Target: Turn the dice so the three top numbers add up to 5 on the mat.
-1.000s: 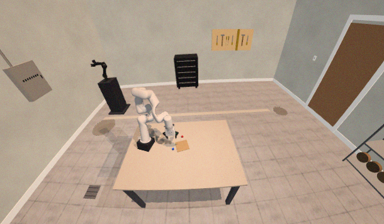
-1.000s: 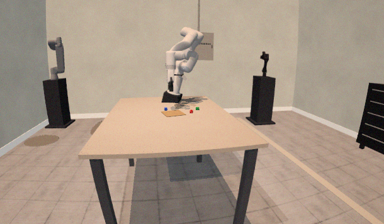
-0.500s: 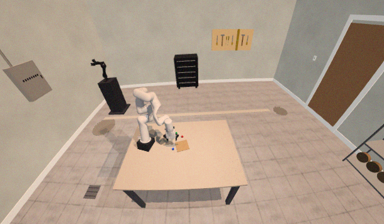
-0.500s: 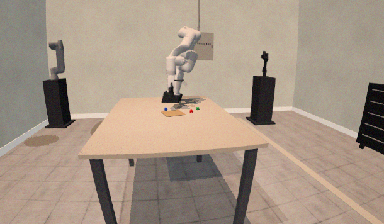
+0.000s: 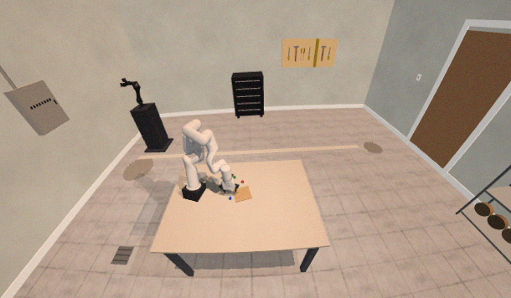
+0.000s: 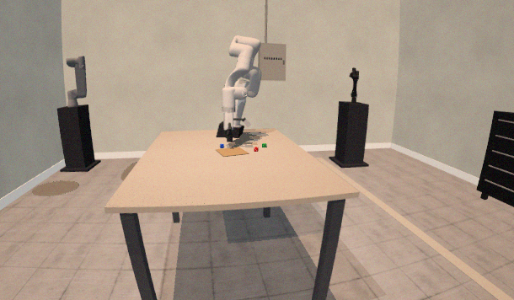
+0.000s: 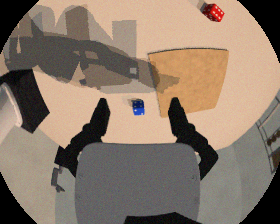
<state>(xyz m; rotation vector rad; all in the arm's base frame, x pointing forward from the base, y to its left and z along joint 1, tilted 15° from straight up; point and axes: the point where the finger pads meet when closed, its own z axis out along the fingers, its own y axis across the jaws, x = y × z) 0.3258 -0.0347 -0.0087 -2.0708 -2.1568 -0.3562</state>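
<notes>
A blue die lies on the table beside the mat. The flat orange-brown mat carries no die. A red die and a green die lie on the table off the mat's far side from the blue die. The green die is outside the wrist view. My gripper is open above the table; in the wrist view the blue die shows between its spread fingers, not gripped. The pips are too small to read surely.
The table bears the arm's black base close to the gripper. The arm's shadow falls over the table and part of the mat in the wrist view. Black pedestals and a drawer cabinet stand away from the table.
</notes>
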